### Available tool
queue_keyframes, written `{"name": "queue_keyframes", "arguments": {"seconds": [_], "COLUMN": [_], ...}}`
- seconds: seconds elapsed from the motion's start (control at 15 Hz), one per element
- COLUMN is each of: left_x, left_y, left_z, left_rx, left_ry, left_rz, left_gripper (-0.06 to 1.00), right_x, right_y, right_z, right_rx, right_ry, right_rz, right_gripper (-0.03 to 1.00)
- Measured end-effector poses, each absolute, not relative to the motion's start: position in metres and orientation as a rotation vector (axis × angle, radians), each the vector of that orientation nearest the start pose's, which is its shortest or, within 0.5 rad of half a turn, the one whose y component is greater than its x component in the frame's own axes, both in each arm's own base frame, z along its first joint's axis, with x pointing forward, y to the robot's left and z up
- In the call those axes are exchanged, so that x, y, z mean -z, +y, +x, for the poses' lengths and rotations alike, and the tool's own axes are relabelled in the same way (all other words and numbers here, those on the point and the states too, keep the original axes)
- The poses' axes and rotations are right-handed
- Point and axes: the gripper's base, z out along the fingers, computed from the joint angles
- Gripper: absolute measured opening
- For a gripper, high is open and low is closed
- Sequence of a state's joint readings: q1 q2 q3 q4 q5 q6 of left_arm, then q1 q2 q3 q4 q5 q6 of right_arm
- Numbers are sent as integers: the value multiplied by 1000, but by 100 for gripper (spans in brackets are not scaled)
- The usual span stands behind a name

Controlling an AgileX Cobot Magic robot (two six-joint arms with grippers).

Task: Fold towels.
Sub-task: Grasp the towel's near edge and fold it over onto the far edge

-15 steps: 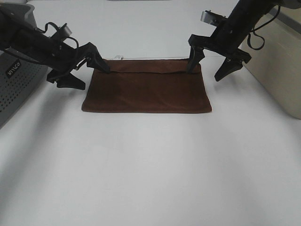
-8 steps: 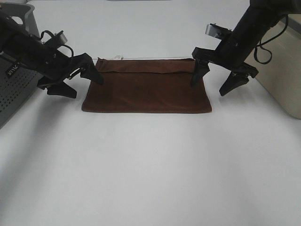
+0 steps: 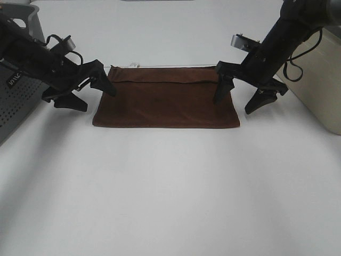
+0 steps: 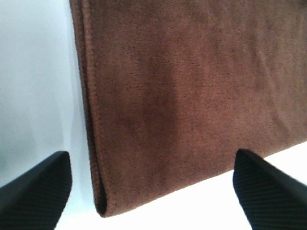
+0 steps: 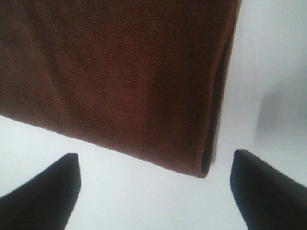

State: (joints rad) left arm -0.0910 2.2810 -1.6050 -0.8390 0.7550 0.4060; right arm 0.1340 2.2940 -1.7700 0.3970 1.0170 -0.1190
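Observation:
The dark brown towel lies folded in a flat rectangle on the white table, with a small white tag peeking out at its far left corner. My left gripper hovers open at the towel's left short edge, one finger over the far left corner and one off the cloth. In the left wrist view the towel's folded corner sits between the spread fingers. My right gripper stands open astride the right short edge. The right wrist view shows the towel's near right corner between its fingers.
A grey perforated box stands at the left edge of the table. A beige box stands at the right, close behind the right arm. White tabletop stretches in front of the towel.
The left gripper has drawn back a little to the left of the towel's far corner. The right gripper has come forward along the right edge, from the far corner toward the middle.

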Motion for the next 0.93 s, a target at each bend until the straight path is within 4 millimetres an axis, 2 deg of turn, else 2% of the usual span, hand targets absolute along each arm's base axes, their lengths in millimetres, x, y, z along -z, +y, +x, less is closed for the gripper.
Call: {"name": "queue_keyframes", "arguments": {"seconds": [0.13, 0.27, 0.47, 0.6, 0.73, 0.8, 0.93], "left_x": [-120, -114, -96, -92, -90, -89, -83], "left_y": [-89, -91, -92, -93, -98, -104, -118], "left_z": [461, 461, 460, 460, 460, 459, 457], "left_rx": [820, 818, 820, 833, 846, 843, 836], "left_ry": [2699, 2708, 2746, 2749, 2749, 2747, 2757], "left_rz": [-98, -101, -118, -135, -135, -125, -105], "left_gripper": [76, 71, 69, 69, 67, 62, 38], "right_x": [-124, -122, -110, -108, -107, -104, -99], "right_y": [92, 92, 92, 93, 94, 94, 96], "right_z": [458, 461, 462, 464, 467, 469, 469], "right_rx": [-524, -519, -518, -524, -532, -546, -578], "right_ry": [3003, 2977, 2982, 2963, 2930, 2918, 2916], "right_rz": [-109, -114, -123, -140, -115, -98, -67], "right_gripper": [76, 75, 74, 71, 62, 54, 38]}}
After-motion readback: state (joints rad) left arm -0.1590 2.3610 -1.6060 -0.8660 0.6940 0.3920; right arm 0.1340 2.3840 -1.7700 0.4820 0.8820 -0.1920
